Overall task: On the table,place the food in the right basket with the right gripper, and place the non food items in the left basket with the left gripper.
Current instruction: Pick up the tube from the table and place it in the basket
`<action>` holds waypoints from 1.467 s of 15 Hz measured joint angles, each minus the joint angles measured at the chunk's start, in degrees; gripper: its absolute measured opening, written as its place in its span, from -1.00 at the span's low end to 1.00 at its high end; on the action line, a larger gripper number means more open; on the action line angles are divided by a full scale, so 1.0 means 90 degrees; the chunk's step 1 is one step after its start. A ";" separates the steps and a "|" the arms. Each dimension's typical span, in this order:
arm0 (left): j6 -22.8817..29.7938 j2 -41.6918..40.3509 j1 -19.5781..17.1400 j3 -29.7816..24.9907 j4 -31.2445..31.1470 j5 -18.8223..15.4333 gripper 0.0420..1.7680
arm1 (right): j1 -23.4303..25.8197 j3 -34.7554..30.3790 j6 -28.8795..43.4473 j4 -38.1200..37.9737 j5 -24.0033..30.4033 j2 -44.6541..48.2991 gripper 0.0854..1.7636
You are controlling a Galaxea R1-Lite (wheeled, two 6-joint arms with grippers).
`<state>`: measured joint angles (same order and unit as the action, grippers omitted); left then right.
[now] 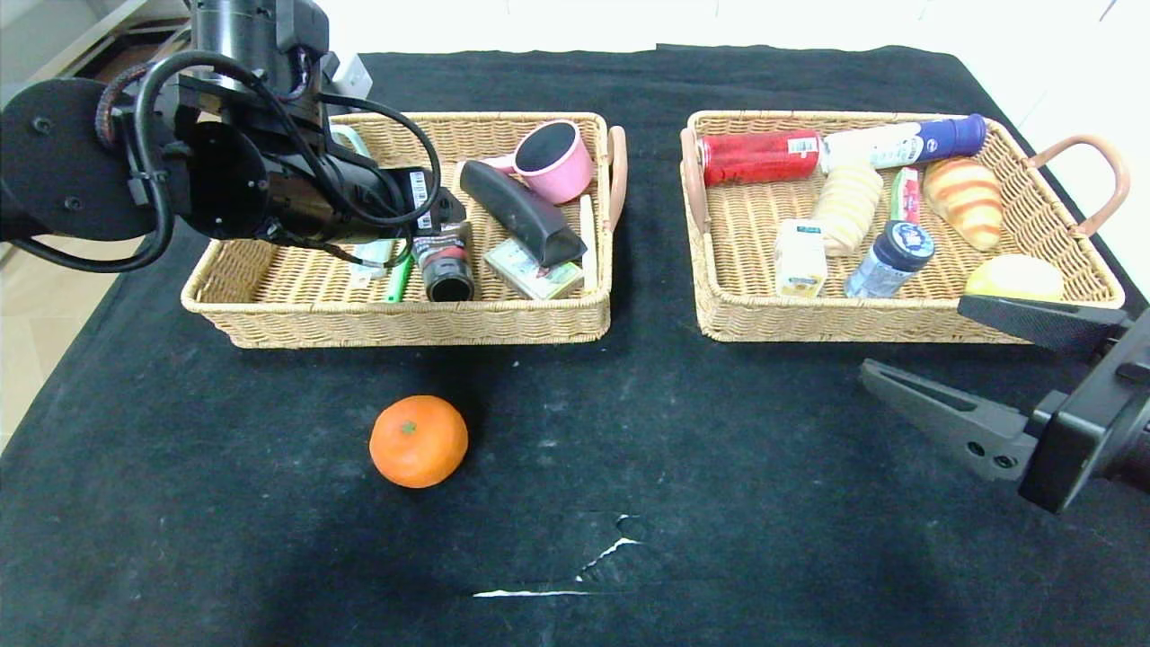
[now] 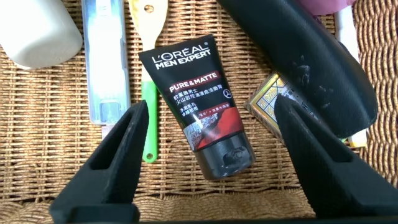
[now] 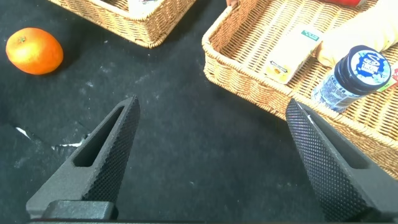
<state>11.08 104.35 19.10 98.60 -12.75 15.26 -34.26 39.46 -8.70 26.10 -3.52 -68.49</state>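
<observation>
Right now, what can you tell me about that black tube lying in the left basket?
The tube is a glossy black squeeze tube, plastic by its look, printed with white lettering and a red band near its round black cap. It lies flat on the woven floor of the left basket, slightly askew, cap toward the near rim. A green handle lies alongside it. The left pincer hangs open above it, clear of it.

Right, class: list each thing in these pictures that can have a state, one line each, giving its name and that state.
left gripper: open, hovering over the black tube in the left basket
right gripper: open, empty, above the table near the right basket
black tube: lying flat in the left basket, released
orange fruit: resting on the table, not yet sorted
left basket: holds non food items
right basket: holds food
</observation>
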 joint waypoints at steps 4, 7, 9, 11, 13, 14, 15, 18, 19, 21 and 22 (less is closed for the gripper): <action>-0.0026 -0.0104 0.0042 -0.0095 -0.0095 0.0000 0.78 | 0.0000 0.0000 0.0000 0.0000 0.0003 0.0000 0.94; -0.0169 -0.0386 0.0257 -0.0398 -0.0150 0.0039 0.83 | -0.0015 -0.0011 0.0000 0.0000 0.0005 0.0000 0.94; -0.0175 -0.0664 0.0496 -0.0680 -0.0270 0.0068 0.85 | -0.0028 -0.0015 -0.0009 0.0003 0.0003 0.0000 0.94; -0.0163 -0.0981 0.0725 -0.0947 -0.0600 0.0098 0.87 | -0.0043 -0.0027 -0.0012 0.0000 0.0003 0.0000 0.94; -0.0084 -0.1295 0.0879 -0.1168 -0.1185 0.0085 0.89 | -0.0053 -0.0037 -0.0012 0.0003 0.0005 -0.0004 0.94; -0.0034 -0.1438 0.0916 -0.1272 -0.1459 0.0087 0.89 | -0.0056 -0.0037 -0.0012 0.0000 0.0003 -0.0007 0.94; 0.0030 -0.1543 0.0931 -0.1342 -0.1724 0.0092 0.90 | -0.0064 -0.0039 -0.0009 0.0000 0.0000 -0.0007 0.94; 0.0100 -0.1768 0.0950 -0.1483 -0.2338 -0.0009 0.91 | -0.0085 -0.0039 -0.0012 0.0000 0.0003 -0.0012 0.94; 0.0098 -0.1810 0.0973 -0.1605 -0.2411 -0.0024 0.91 | -0.0085 -0.0039 -0.0009 0.0000 0.0005 -0.0012 0.94; 0.0095 -0.1865 0.1059 -0.1942 -0.2475 -0.0104 0.92 | -0.0087 -0.0039 -0.0012 0.0000 0.0003 -0.0014 0.94; 0.0100 -0.1877 0.1093 -0.2102 -0.2484 -0.0241 0.92 | -0.0085 -0.0039 -0.0009 0.0000 0.0003 -0.0014 0.94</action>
<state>11.98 87.46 28.94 79.68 -35.11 13.09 -35.02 39.11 -8.79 26.10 -3.50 -68.61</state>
